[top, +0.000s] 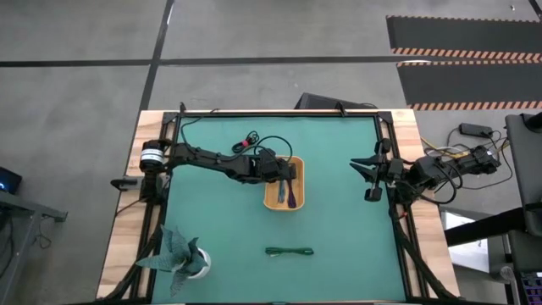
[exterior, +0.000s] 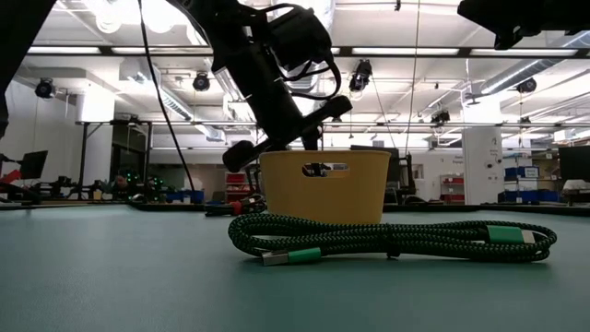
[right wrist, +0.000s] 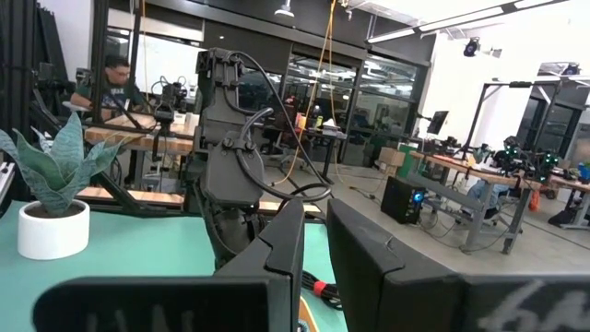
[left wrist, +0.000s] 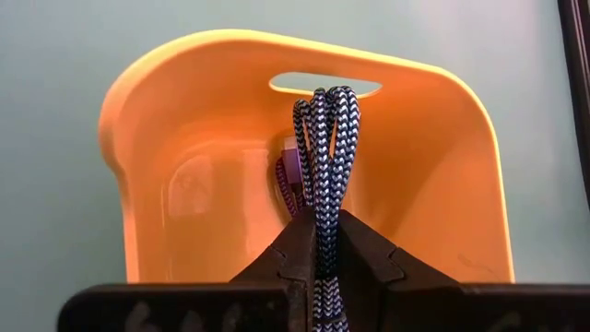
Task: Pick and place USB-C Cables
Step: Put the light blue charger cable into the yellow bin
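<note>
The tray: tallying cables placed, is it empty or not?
Not empty. The tray holds a purple cable, and the left gripper hangs a blue cable over it.

The left gripper (left wrist: 318,242) covers the lower run of the light blue cable (left wrist: 324,148), whose end drops past the wrist picture's edge. Behind that cable, the purple cable (left wrist: 288,183) shows only as a sliver inside the orange tray (left wrist: 184,111). From table height, the tray's wall hides its contents, and the red-and-black cable (top: 246,141) by the worktop's far edge is too small overhead to make out its plugs.
</note>
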